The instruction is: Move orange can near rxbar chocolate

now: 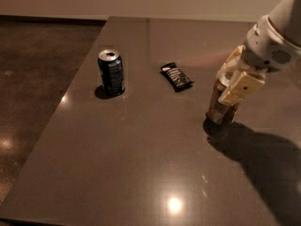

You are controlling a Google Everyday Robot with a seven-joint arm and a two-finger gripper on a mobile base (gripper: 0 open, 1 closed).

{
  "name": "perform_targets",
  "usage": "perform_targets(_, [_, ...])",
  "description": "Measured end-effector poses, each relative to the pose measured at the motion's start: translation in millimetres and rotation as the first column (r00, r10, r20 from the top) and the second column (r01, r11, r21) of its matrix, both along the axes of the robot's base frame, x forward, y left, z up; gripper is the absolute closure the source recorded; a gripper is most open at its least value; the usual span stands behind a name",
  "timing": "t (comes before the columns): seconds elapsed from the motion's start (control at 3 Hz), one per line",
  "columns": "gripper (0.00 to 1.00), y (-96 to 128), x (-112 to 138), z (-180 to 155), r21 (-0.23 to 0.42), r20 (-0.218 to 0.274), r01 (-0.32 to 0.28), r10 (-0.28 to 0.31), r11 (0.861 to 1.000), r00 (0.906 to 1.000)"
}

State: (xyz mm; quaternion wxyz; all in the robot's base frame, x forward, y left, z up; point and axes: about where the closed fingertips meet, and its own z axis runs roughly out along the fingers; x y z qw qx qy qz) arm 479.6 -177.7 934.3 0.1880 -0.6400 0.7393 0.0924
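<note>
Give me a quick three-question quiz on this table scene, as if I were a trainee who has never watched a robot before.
1. True or false: the gripper, at the right of the table, is shut on the orange can.
2. Which thing lies between the orange can and the dark blue can? A) the rxbar chocolate B) a cup C) a spoon
3. Fill in: the orange can and the rxbar chocolate are ___ (touching or apart).

Key: 1 true; 2 A; 3 apart.
</note>
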Motion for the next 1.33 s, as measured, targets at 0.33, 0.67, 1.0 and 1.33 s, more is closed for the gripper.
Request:
perform_targets(0.33, [1.0, 4, 29, 5, 0.004, 0.017, 0.032, -0.032, 0.999, 0.9993])
perform_targets(0.67, [1.0, 8, 51, 3, 0.019, 0.024, 0.052, -0.052, 0.998, 0.9983])
perform_targets(1.0, [1.0, 15, 67, -2, 0.051, 0.024, 0.065, -0.066, 0.997, 0.9975])
perform_targets(1.33, [1.0, 29, 79, -5, 0.074, 0.024, 0.057, -0.059, 0.996, 0.998])
